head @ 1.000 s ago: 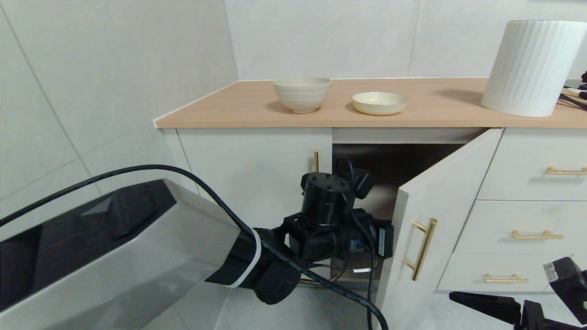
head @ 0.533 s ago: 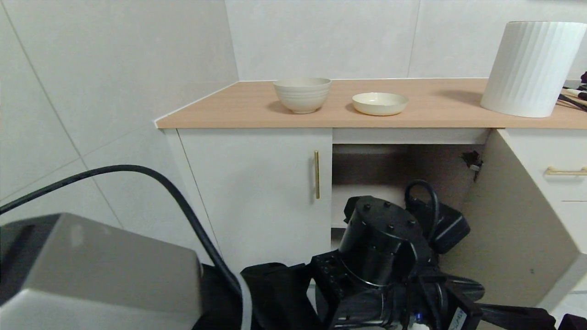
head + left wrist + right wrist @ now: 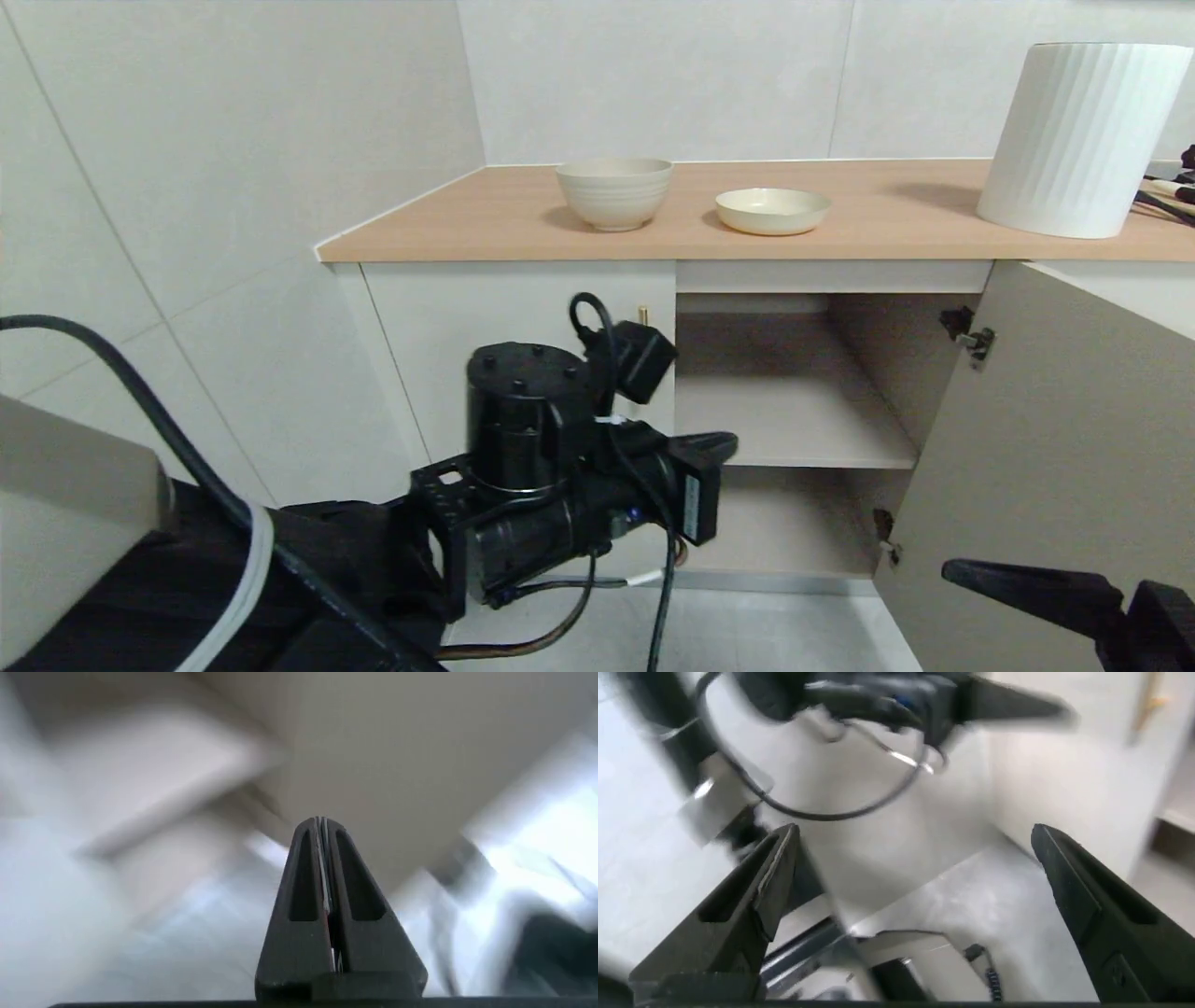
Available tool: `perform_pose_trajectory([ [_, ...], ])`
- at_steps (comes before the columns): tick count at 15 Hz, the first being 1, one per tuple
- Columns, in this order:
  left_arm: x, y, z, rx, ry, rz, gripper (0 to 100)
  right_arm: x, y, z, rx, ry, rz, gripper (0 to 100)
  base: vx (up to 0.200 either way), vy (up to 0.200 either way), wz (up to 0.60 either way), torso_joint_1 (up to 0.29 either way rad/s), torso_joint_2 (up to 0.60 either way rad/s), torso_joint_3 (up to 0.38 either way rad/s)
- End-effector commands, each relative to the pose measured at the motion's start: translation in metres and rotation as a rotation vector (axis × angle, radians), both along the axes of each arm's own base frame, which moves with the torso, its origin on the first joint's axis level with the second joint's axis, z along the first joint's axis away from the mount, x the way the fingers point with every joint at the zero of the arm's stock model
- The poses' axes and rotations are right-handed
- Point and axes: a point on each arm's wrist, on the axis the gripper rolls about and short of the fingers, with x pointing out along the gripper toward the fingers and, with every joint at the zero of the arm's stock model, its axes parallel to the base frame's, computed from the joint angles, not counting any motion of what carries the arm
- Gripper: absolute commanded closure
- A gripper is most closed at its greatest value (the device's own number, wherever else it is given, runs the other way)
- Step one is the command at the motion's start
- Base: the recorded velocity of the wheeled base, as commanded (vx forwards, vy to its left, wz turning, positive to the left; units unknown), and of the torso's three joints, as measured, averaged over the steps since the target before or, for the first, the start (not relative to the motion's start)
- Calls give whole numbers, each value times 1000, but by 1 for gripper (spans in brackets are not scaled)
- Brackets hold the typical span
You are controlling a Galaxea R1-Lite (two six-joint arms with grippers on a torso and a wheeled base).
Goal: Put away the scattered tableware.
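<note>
Cabinet door (image 3: 1046,467) wide open at right; broad passage onto shelf (image 3: 794,429) and compartment beneath. Left gripper (image 3: 721,442) juts across opening's left edge. On counter (image 3: 448,224): gap between bowl (image 3: 614,191) and dish (image 3: 772,209); tall white container (image 3: 1083,135) well apart, right.

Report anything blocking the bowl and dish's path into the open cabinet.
Nothing visible does. The door stands wide open, leaving the way from the bowl and dish down to the shelf free. The left gripper hangs low at the opening's left edge.
</note>
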Motion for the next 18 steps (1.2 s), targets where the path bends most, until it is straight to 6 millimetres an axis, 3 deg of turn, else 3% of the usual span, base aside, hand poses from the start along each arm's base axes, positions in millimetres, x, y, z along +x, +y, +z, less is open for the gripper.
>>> perform_pose_trajectory([
  [1, -4, 33, 2, -24, -36, 87, 100, 29, 16, 15, -31, 25, -61, 0, 0, 0, 0, 0, 0, 0],
  [4, -2, 71, 7, -49, -72, 182, 100, 69, 31, 46, -67, 64, -150, 0, 0, 0, 0, 0, 0, 0],
  [7, -10, 105, 29, -28, -188, 253, 100, 84, 38, 79, -93, 87, -194, 0, 0, 0, 0, 0, 0, 0],
  [9, -17, 119, 40, -27, -212, 276, 100, 91, 36, 92, -87, 82, -224, 0, 0, 0, 0, 0, 0, 0],
  [13, -20, 117, 41, 20, -157, 249, 100, 86, 30, 92, -128, 105, -341, 0, 0, 0, 0, 0, 0, 0],
  [14, -20, 117, 43, 17, -159, 250, 0, 85, 29, 92, -137, 112, -355, 0, 0, 0, 0, 0, 0, 0],
  [18, -22, 118, 61, -33, -204, 260, 0, 82, 26, 100, -120, 102, -374, 0, 0, 0, 0, 0, 0, 0],
])
